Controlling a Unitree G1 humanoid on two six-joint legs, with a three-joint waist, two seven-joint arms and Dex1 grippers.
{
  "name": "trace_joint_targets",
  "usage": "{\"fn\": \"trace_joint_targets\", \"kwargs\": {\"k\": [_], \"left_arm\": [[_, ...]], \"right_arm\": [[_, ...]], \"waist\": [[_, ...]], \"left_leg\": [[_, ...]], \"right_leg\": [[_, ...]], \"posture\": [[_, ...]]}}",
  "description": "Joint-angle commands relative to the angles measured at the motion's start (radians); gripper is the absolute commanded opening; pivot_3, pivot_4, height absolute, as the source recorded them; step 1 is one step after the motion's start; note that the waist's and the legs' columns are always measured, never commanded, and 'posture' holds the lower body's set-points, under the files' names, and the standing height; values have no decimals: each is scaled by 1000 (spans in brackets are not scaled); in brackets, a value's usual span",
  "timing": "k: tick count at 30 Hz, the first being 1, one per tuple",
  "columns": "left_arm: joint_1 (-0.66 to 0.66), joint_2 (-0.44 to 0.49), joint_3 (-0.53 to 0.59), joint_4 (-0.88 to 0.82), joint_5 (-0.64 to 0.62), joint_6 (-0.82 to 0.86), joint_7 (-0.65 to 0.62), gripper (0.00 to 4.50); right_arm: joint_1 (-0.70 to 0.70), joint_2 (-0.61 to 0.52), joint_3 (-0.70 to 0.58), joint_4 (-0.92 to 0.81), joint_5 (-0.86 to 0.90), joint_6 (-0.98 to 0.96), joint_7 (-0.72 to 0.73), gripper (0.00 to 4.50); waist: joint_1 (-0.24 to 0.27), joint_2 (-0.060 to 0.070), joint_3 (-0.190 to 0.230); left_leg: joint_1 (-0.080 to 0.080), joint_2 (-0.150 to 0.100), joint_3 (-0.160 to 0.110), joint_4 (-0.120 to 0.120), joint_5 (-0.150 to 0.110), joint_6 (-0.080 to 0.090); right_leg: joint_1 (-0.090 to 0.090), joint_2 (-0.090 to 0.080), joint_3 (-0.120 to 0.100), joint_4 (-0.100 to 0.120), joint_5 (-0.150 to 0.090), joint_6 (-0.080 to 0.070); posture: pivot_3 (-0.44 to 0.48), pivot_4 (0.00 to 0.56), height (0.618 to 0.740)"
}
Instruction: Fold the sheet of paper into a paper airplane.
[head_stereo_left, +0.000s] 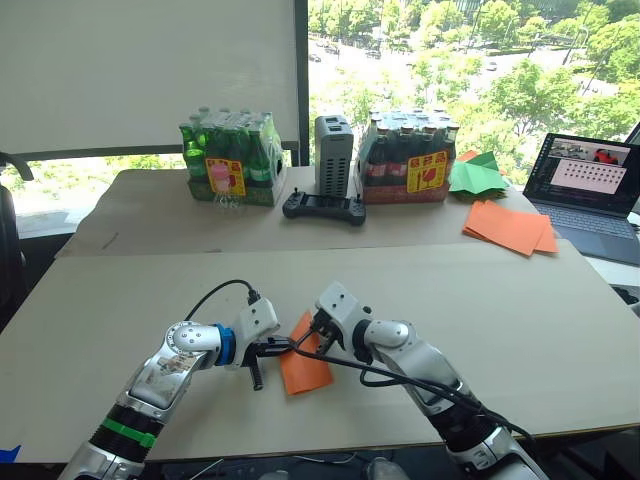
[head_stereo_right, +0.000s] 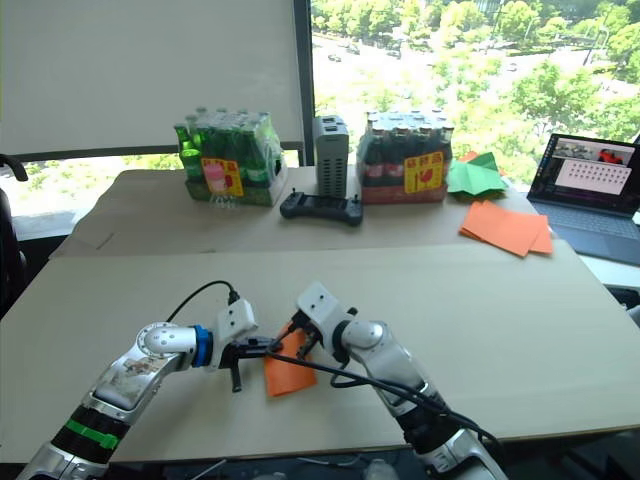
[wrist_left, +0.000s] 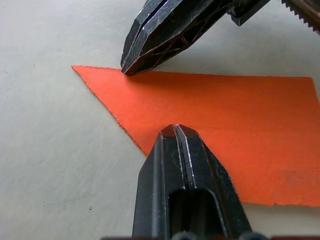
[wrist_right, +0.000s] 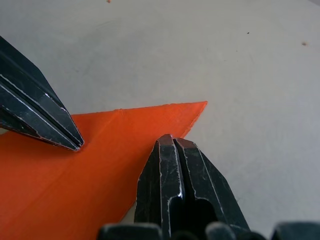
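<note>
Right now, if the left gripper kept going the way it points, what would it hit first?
Probably the sheet of paper, just past the left gripper; beyond it waits the right gripper, touching the sheet's far edge.

Laptop (head_stereo_left: 590, 195) cut by frame edge; its screen content too small to read. Bottle pack labels (head_stereo_left: 226, 177) illegible.

Left gripper (head_stereo_left: 283, 346) fingers pressed together, tips down, right gripper (head_stereo_left: 314, 334) fingers likewise closed, tips nearly meeting, both forearms angled inward
</note>
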Motion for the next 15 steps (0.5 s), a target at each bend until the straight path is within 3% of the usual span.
{"fn": "trace_joint_targets", "kwargs": {"k": [1, 15], "left_arm": [[14, 12, -29, 31, 32, 13, 1, 30], [-1, 7, -36, 43, 36, 15, 1, 30]], "right_arm": [[30, -15, 35, -25, -3, 37, 20, 0], [87, -107, 95, -155, 11, 137, 93, 0]], "waist": [[0, 0, 0], [3, 0, 0]], "left_leg": [[0, 0, 0, 0, 0, 0], [1, 1, 0, -1, 0, 0]], "right_leg": [[0, 0, 0, 0, 0, 0], [2, 0, -1, -4, -1, 1]], "posture": [[0, 150, 699], [0, 150, 699]]}}
